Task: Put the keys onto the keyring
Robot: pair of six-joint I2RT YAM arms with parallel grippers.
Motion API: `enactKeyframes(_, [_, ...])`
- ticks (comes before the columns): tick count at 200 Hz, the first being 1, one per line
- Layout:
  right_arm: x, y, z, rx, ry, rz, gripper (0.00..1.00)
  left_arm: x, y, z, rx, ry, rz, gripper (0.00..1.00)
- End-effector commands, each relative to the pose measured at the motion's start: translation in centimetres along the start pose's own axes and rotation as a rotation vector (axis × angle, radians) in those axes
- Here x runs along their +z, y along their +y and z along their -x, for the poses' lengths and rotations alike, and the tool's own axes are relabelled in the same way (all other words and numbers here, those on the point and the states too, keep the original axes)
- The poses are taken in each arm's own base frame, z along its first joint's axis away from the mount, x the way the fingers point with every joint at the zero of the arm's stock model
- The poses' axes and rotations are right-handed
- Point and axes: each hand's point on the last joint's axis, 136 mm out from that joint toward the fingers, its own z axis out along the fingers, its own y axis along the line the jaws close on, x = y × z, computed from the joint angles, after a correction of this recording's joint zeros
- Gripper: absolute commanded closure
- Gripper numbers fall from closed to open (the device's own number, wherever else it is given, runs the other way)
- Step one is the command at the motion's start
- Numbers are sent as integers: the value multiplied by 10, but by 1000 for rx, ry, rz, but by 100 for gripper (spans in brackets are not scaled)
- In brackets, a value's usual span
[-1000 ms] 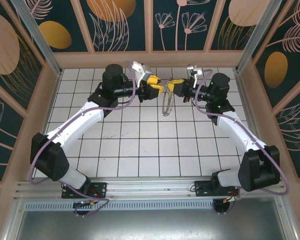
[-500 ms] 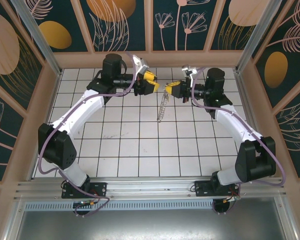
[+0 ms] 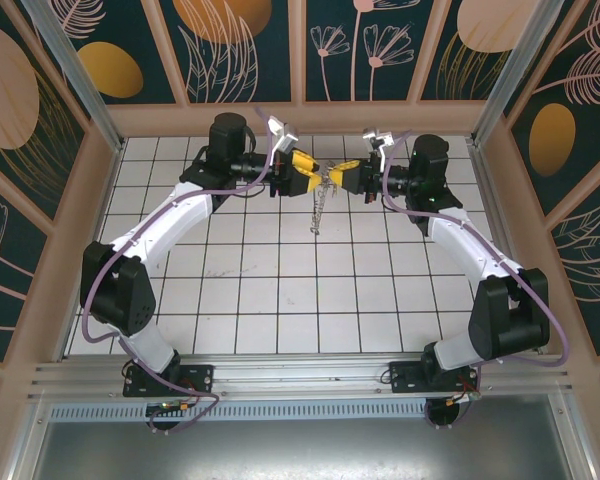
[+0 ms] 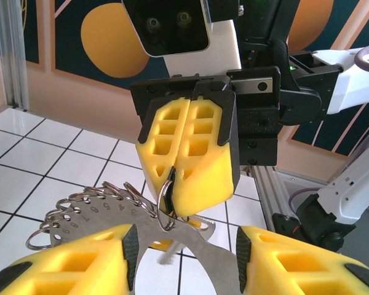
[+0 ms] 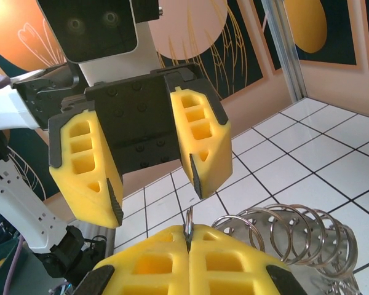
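Keyring (image 4: 101,212): a thin, pale metal band stamped with numerals and fringed with many small silvery split rings (image 5: 295,230). It hangs clear of the surface. One small ring at its top is pinched in the closed right gripper (image 4: 172,206). Key (image 4: 163,244): a blurred yellowish patch beneath the band is possibly it, not confirmed.

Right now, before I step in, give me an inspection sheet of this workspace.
Surface: white tiled table, bare in front of the arms.
Job's things: keyring hangs in the air between the grippers; I cannot pick out a key.
Clutter: nothing seen.
Grippers: right gripper shut on one small ring of the keyring; left gripper open, jaws on either side of the ring.
Cables: purple cables run along both arms, off the tiles.
Surroundings: dark floral wall panels and a wooden frame.
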Motion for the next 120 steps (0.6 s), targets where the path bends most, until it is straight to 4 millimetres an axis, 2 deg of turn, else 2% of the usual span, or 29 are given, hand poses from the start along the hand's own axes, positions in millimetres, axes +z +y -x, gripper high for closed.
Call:
enactKeyframes(1, [3, 19, 18, -87, -22, 63, 100, 1, -9, 8, 22, -29, -44, 53])
enactKeyframes(73, [5, 23, 17, -94, -24, 71, 100, 3, -10, 12, 18, -44, -55, 53])
enactKeyframes(120, [4, 26, 17, -100, -25, 72, 100, 4, -6, 7, 4, -44, -41, 53])
